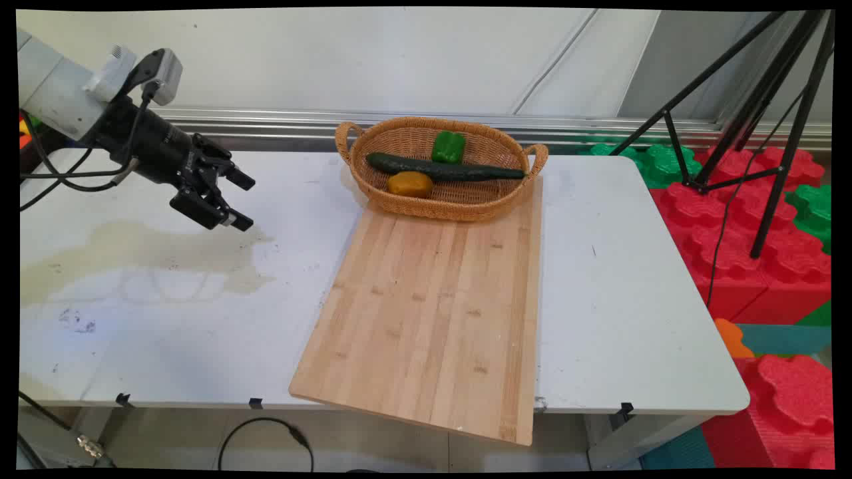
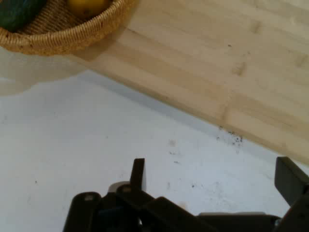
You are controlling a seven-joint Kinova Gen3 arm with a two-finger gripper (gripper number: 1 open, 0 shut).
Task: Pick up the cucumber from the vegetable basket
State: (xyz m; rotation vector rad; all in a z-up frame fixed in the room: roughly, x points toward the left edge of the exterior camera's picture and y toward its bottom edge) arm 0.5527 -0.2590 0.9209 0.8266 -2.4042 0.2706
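Note:
My black gripper [image 1: 243, 201] hangs open above the table's left part, holding nothing and pointing right toward the board. A wicker basket [image 1: 512, 148] stands at the back of the table, its near side resting on a bamboo cutting board [image 1: 432, 306]. Inside the basket lie a long dark cucumber [image 1: 446, 170], a green pepper [image 1: 448, 146] behind it and a yellow-orange fruit [image 1: 410, 183] in front. In the hand view the gripper [image 2: 212, 176] is spread wide over bare white table, with the board [image 2: 231, 72] beyond and the basket [image 2: 63, 38] at the upper left.
A pale brownish stain [image 1: 153, 256] marks the table [image 1: 626, 293] under the gripper. The board's near corner overhangs the table's front edge. A black tripod [image 1: 752, 106] and red and green foam blocks [image 1: 752, 226] stand to the right of the table.

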